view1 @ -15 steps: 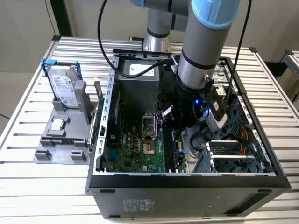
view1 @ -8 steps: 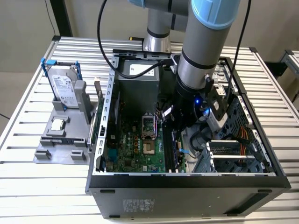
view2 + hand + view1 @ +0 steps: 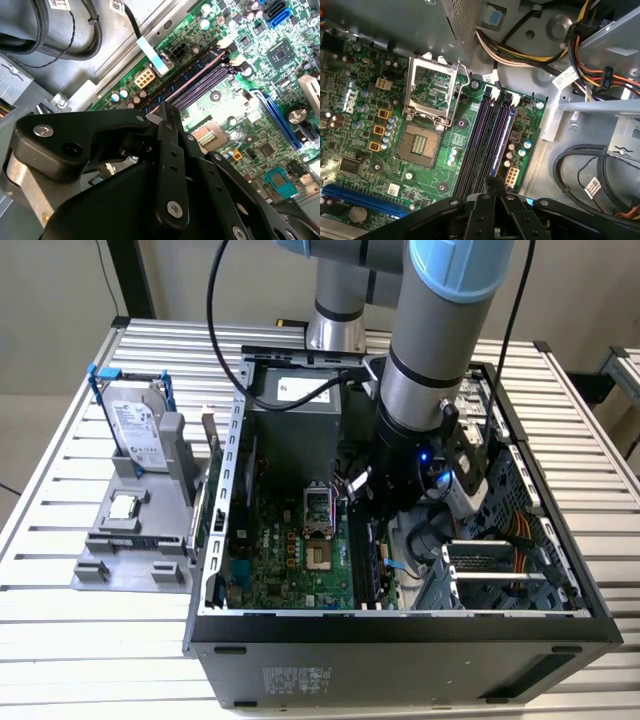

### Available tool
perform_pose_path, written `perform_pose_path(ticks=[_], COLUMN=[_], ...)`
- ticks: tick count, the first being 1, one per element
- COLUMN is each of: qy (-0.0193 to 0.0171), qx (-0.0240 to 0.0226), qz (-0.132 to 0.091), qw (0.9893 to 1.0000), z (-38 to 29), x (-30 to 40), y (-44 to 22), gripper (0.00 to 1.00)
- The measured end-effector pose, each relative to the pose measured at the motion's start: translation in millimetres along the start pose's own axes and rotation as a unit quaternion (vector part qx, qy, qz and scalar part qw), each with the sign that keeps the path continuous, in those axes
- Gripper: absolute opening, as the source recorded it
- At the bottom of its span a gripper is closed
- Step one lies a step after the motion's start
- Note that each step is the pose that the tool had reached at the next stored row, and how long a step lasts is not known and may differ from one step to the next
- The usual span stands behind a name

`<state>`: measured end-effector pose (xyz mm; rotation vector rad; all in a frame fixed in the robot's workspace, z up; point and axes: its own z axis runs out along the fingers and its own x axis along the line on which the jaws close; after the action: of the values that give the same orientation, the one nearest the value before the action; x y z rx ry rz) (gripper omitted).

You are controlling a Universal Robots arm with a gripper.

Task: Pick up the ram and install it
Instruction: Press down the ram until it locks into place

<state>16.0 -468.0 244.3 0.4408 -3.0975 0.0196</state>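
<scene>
One light, stiff but fragile ram (image 3: pixel 503 135), likely best held by its edges, stands in a slot at four o'clock from the socket (image 3: pixel 318 510) in the exterior view, beneath the pincer (image 3: pixel 493 183), its grip impossible to tell.

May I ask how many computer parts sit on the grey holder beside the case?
3: the hard drive stands upright at its back; the processor chip lies flat before it; an expansion card stands at the holder's right edge.
</scene>
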Motion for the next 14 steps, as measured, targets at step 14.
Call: perform_pose_path(ticks=[14], qy=[-0.0003], qx=[0.0005], qz=[-0.031], qw=[0.9995], z=[-0.1], x=[-0.7], y=[2.4], gripper=[0.0])
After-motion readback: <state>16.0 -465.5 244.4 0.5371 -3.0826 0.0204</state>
